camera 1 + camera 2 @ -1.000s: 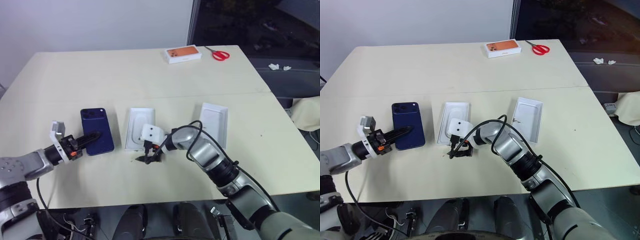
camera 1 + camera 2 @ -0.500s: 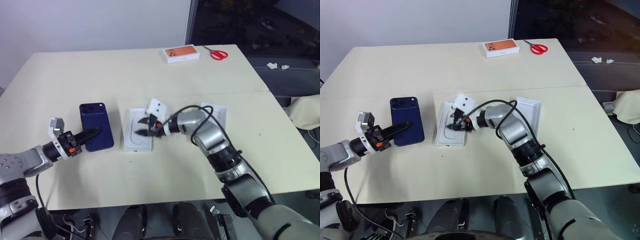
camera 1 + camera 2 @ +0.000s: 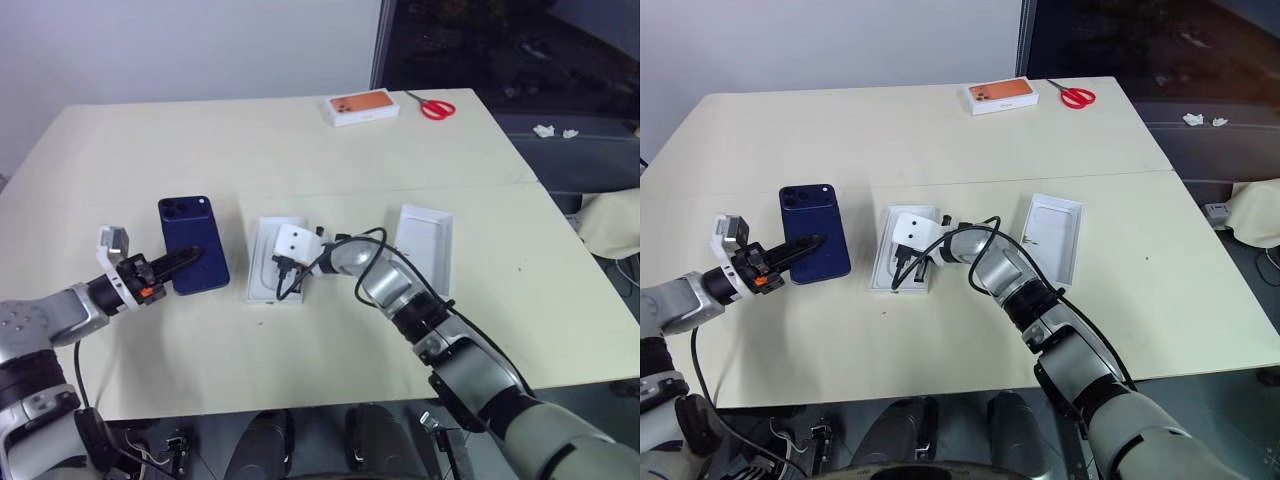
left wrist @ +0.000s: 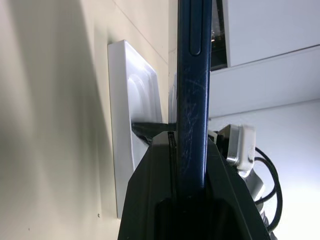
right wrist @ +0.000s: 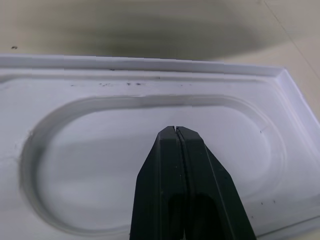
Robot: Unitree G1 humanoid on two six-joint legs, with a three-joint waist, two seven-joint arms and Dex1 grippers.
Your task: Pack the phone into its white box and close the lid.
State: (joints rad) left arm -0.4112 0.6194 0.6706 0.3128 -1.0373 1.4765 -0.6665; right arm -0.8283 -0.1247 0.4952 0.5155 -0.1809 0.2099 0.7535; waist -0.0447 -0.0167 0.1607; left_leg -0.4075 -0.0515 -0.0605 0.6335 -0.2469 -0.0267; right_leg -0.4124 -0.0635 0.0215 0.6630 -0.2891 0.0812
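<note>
**Phone held by one long side, closed fingers over the insert**

Our left gripper [image 3: 180,266] clamps the phone [image 3: 192,258] by its left long side, the far end with the camera cluster reaching out over the table [image 3: 300,150]. Our right gripper [image 3: 281,281] has its fingers pressed together on nothing, hovering over the white insert [image 3: 276,268] with the oval recess, just right of the phone. We judge the box is not ready yet: keep the phone level and gripped firmly while the right gripper deals with the insert, and keep the two arms apart.

We count one phone, one white insert, one open white tray [image 3: 425,238] further right (box or lid, we cannot tell), one orange-topped box [image 3: 364,106] and one pair of red scissors [image 3: 434,108] at the far edge.
</note>
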